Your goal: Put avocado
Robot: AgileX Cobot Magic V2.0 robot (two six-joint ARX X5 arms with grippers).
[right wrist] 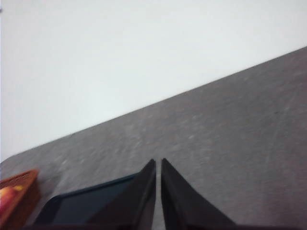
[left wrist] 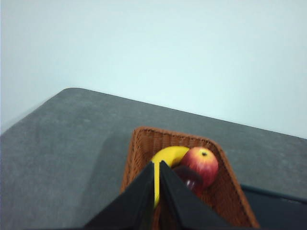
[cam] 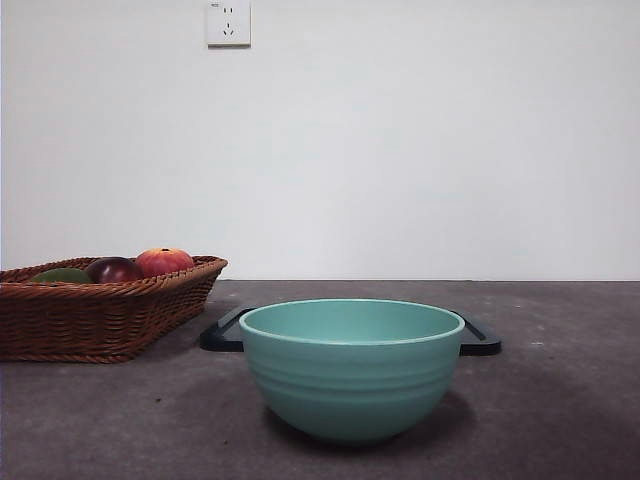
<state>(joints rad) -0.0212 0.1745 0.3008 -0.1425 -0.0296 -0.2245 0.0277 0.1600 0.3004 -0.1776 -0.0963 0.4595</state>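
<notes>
The avocado [cam: 62,274] is a dull green fruit lying at the left end of a brown wicker basket [cam: 100,320], only its top showing over the rim. In the left wrist view my left gripper [left wrist: 157,163] hangs above that basket [left wrist: 139,148], shut and holding nothing, and its jaws hide the avocado. My right gripper [right wrist: 158,160] is also shut and empty, over the grey table near a black tray [right wrist: 81,206]. Neither gripper appears in the front view.
Beside the avocado lie a dark maroon fruit [cam: 113,269] and a red-orange fruit [cam: 164,261]. A yellow banana [left wrist: 168,155] also lies in the basket. A teal bowl [cam: 350,400] stands front and centre, with the black tray [cam: 480,342] behind it.
</notes>
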